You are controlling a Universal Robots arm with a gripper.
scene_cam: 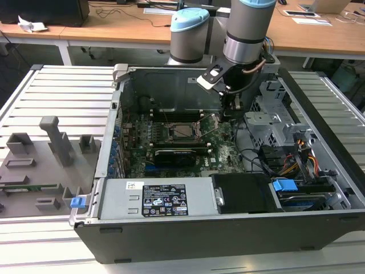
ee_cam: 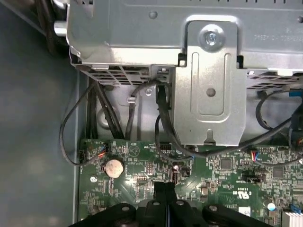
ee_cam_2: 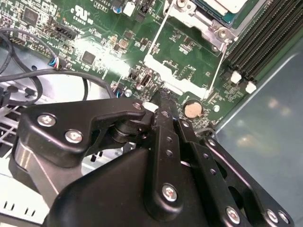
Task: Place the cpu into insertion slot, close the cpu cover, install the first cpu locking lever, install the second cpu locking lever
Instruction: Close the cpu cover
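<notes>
Inside the open computer case (scene_cam: 199, 234) on the slatted counter (scene_cam: 51, 91), the pincer (scene_cam: 235, 105) hangs low over the green motherboard (ee_cam_2: 94, 28). It is near the coin battery (ee_cam: 113, 167), its fingers pressed together and gripping nothing. The cpu (ee_cam_2: 227, 5) sits in the insertion slot (scene_cam: 173, 131) mid-board, with the cpu cover (ee_cam_2: 201, 23) standing open. The cover's two thin sides jut out toward the pincer.

cpu (ee_cam_2: 225, 4) mostly cut off by pic edge in second wrist view.
</notes>
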